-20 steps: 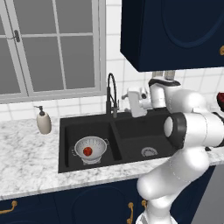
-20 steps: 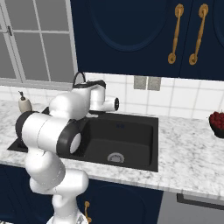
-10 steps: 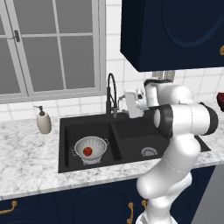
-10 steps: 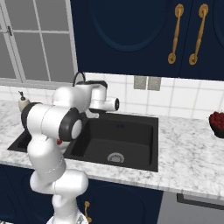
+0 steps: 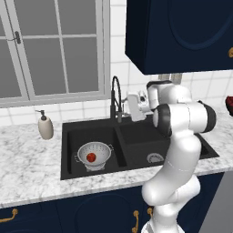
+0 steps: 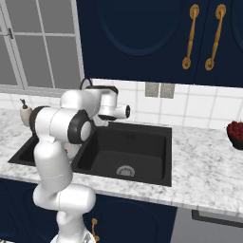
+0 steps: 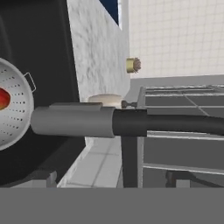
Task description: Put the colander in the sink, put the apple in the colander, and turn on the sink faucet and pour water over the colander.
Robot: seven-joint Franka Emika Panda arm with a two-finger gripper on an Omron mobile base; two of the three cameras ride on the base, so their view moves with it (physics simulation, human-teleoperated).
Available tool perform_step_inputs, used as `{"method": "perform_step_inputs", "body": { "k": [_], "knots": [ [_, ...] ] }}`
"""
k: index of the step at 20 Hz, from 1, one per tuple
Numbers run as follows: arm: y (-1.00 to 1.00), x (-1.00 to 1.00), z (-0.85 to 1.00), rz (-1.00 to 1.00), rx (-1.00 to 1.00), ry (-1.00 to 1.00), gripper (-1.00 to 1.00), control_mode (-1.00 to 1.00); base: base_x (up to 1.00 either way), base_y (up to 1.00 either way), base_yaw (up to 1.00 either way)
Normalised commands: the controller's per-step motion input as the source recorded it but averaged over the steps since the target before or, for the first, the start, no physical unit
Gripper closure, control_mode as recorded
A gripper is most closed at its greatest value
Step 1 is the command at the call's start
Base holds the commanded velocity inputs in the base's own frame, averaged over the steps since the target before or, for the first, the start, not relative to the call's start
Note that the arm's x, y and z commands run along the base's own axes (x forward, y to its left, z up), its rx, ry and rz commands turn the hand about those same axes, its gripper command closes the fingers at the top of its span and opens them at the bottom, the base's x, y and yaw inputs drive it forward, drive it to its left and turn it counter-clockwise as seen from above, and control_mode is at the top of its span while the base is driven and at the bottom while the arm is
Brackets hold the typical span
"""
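The colander (image 5: 94,154) sits in the left basin of the black sink (image 5: 136,122) with the red apple (image 5: 91,157) inside it. In the hand view the colander (image 7: 15,109) is at the left edge, with a sliver of the apple (image 7: 2,99). The black sink faucet (image 5: 115,96) rises behind the divider between the basins. My gripper (image 5: 125,108) is just to its right at mid height, open and holding nothing. In the hand view the faucet (image 7: 131,122) crosses close in front of the camera, its upright post between the spread fingers.
A white soap dispenser (image 5: 44,127) stands on the marble counter (image 5: 32,168) left of the sink. A bowl of red fruit (image 6: 235,134) sits at the far right of the counter. The right basin (image 6: 128,152) holds only its drain. A window and dark wall cabinets lie behind.
My hand has edged left, closer to the faucet, and the elbow has swung up and in. The jaws stayed open. Colander and apple have not moved.
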Motion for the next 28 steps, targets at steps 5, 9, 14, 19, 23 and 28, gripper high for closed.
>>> {"method": "perform_step_inputs", "body": {
  "k": [5,9,14,19,23,28],
  "knots": [
    [0.45,0.13,-0.14,0.00,0.00,0.00,-1.00,-1.00,0.00,0.00,0.00],
    [0.44,0.04,-0.11,0.00,0.00,-0.01,-1.00,-1.00,0.00,0.00,0.00],
    [0.37,0.04,-0.06,0.00,0.00,-0.01,-1.00,-1.00,0.00,0.00,0.00],
    [0.67,-0.03,0.00,-0.15,0.00,-0.07,-1.00,-1.00,0.00,0.00,0.00],
    [0.94,-0.03,0.00,-0.28,-0.02,-0.09,-1.00,-1.00,0.00,0.00,0.00],
    [0.62,0.00,0.00,-0.27,0.00,-0.03,-1.00,-1.00,0.00,0.00,0.00]
  ]
}}
